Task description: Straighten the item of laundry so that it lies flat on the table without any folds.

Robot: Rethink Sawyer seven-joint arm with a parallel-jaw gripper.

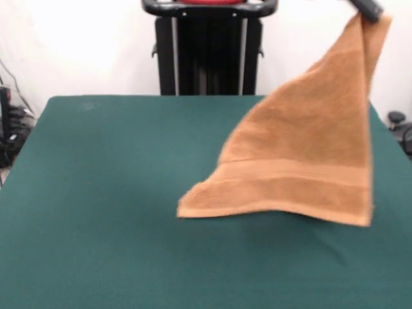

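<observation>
My gripper [368,8] appears only as a dark tip at the upper right corner of the front view, with the rest of the arm out of frame. It is clenched on one corner of the towel [308,154], whose cloth gathers into a narrow point at the tip. From that pinched corner the orange-tan terry hangs down and fans out to the picture's left, forming a broad triangle. The right-hand edge of the towel drops almost straight down from the grip, doubled over itself near the top. A woven border band crosses the lower part of the cloth, running slightly downhill from left to right. The bottom hem curves in a shallow arch; its left corner reaches toward the middle of the table [103,212], and its right corner hangs lower, near the table's right side. Whether the lower corners touch the green cloth or hang just above it, I cannot tell. The green table surface spreads wide beneath and to the left of the towel. Behind the table's far edge stands a black pedestal [209,48] against a white wall [77,45].
</observation>
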